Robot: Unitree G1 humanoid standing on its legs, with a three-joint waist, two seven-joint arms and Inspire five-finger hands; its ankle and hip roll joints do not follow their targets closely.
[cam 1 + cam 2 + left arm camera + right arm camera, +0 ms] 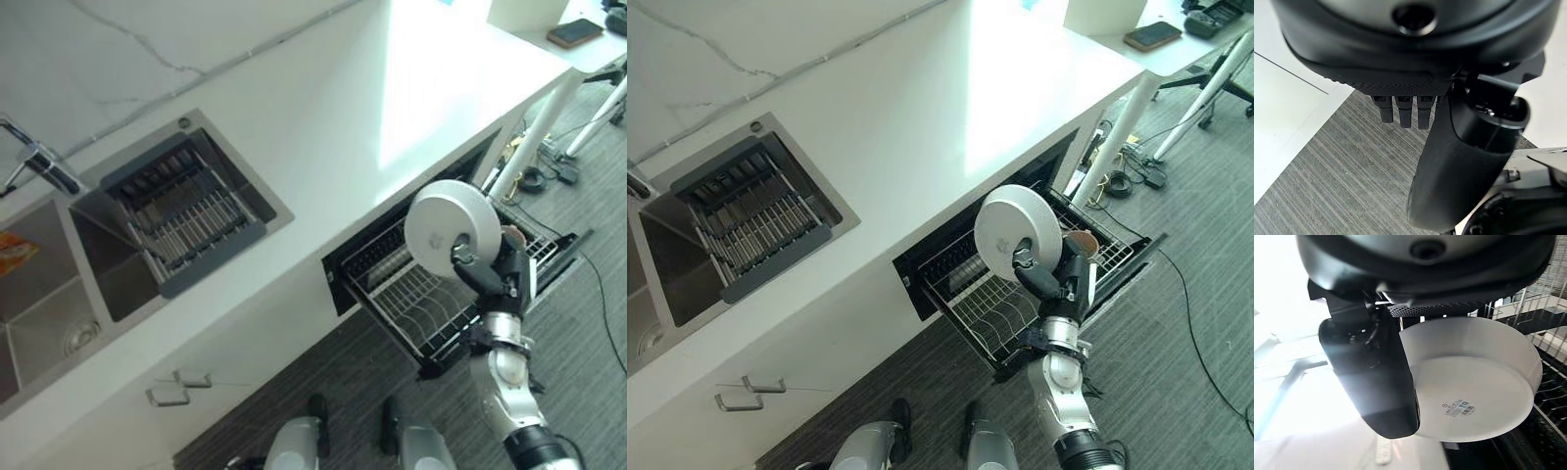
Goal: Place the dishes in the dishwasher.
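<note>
My right hand (487, 275) is shut on a round white dish (447, 226), thumb across its underside and fingers behind it. I hold the dish on edge, its bottom with a small label (1459, 408) facing the camera, above the pulled-out wire rack (409, 300) of the dishwasher under the counter. In the right wrist view the thumb (1377, 382) lies against the dish (1479, 387), with rack wires beyond. My left hand (1459, 161) hangs open over the grey carpet, its fingers (1403, 112) straight and holding nothing.
The white counter (372, 108) runs above the dishwasher. A steel sink (59, 294) with a dark drying rack (181, 211) and a faucet (44, 162) lies to the left. A brown round thing (511, 236) sits in the rack behind my hand. White table legs (534, 127) stand to the right.
</note>
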